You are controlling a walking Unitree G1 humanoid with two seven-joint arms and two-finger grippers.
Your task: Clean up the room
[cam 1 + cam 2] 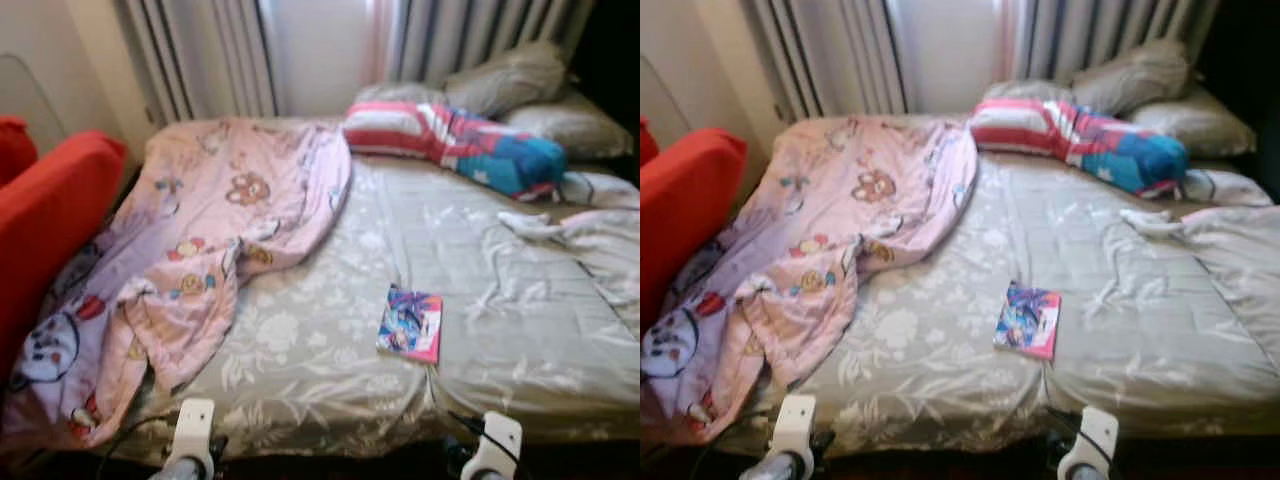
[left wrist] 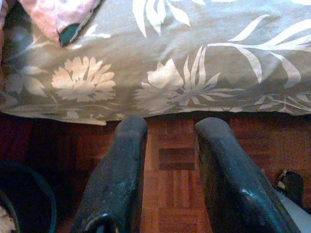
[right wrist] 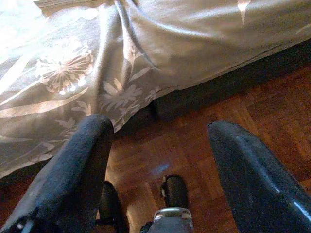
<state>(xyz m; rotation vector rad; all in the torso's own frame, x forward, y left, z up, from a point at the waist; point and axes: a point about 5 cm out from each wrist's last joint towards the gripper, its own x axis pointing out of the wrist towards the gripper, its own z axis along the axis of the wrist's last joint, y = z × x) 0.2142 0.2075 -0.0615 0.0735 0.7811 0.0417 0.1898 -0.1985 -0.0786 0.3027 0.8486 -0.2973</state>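
1. The robot stands at the foot of a bed (image 1: 330,380) covered with a grey sheet printed with pale flowers. Both arms hang low by the bed's edge, probably because nothing has been chosen to pick up yet.

2. The left gripper (image 2: 165,145) points down at the wooden floor (image 2: 172,194) just under the hanging edge of the sheet. Its two black fingers stand apart with nothing between them.

3. The right gripper (image 3: 155,145) also hangs over the floor beside the sheet's drooping hem. Its fingers are spread wide and empty.

4. A small colourful book (image 1: 410,324) lies flat on the sheet near the foot of the bed, a little right of the middle. It sits loose, apart from everything else, so it looks like the easiest thing to clear away first.

5. A pink blanket (image 1: 200,250) with cartoon prints lies crumpled over the left side of the bed and spills down off the near corner. It seems thrown aside, not spread, so it likely needs straightening.

6. A striped red, white and blue cushion (image 1: 450,140) lies slanted across the head of the bed, in front of two grey pillows (image 1: 520,80).

7. A red chair (image 1: 50,220) stands just beside the bed on the left, touching the blanket's edge.

8. Curtains (image 1: 210,60) hang behind the bed.
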